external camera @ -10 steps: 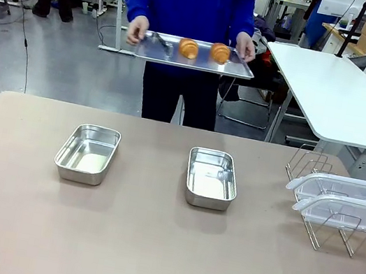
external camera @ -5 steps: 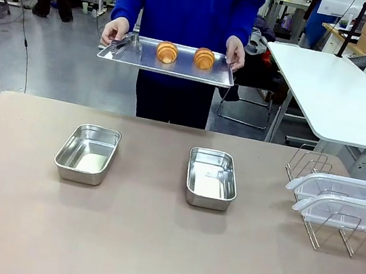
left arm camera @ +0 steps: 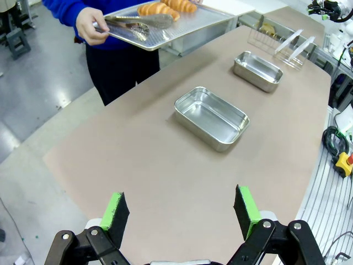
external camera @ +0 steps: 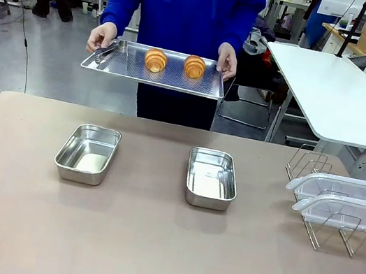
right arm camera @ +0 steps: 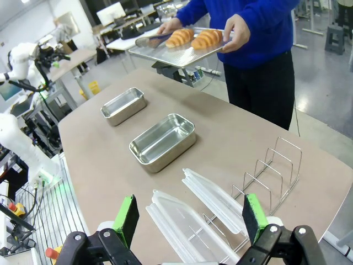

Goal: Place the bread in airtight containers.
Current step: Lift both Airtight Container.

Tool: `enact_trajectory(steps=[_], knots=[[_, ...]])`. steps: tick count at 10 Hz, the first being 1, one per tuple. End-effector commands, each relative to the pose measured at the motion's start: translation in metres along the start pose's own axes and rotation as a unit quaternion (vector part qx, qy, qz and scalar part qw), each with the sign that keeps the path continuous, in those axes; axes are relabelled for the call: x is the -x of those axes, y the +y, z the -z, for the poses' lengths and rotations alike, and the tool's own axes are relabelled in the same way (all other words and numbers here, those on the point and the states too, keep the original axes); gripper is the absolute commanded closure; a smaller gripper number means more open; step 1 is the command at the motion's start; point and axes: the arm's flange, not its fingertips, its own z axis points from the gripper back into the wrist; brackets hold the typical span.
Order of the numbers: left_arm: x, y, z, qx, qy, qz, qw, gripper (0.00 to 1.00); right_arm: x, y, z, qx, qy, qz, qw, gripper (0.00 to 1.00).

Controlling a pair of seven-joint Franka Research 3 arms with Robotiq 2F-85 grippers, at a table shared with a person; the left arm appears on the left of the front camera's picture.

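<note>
Golden-brown, ridged crescent croissants lie side by side on a flat perforated metal serving tray, with a pair of metal tongs at its left end. A person in a blue top holds the tray in the upper middle of the front view. Over the last second the tray has come lower and drifted toward the left of the frame, nearer the far edge of the brown worktop but not yet over it.

That suggests the bread is being brought in. Nothing is packed yet: both shiny rectangular stainless-steel tins sit empty and well apart at mid-frame. Their clear plastic snap-tab lids rest on the wire rack at the right edge.

The left end effector is spread wide with nothing between its green pads, at the bottom of its wrist view. The right end effector is likewise wide apart and empty, just above the lids.
</note>
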Motion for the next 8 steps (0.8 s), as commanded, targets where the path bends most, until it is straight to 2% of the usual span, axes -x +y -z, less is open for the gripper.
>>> enact_trajectory(steps=[1,7,8], knots=[[-0.0016,0.0017,-0.0007,0.001,-0.014,0.008,1.000,0.00,-0.0031,-0.0040,0.0005,-0.001,-0.013,-0.013,1.000,0.00],[-0.0016,0.0017,-0.0007,0.001,-0.014,0.008,1.000,0.00,-0.0031,-0.0040,0.0005,-0.001,-0.013,-0.013,1.000,0.00],[0.0002,0.0001,0.0000,0.000,0.000,0.001,1.000,0.00,0.0000,0.0000,0.0000,0.000,0.000,0.000,1.000,0.00]])
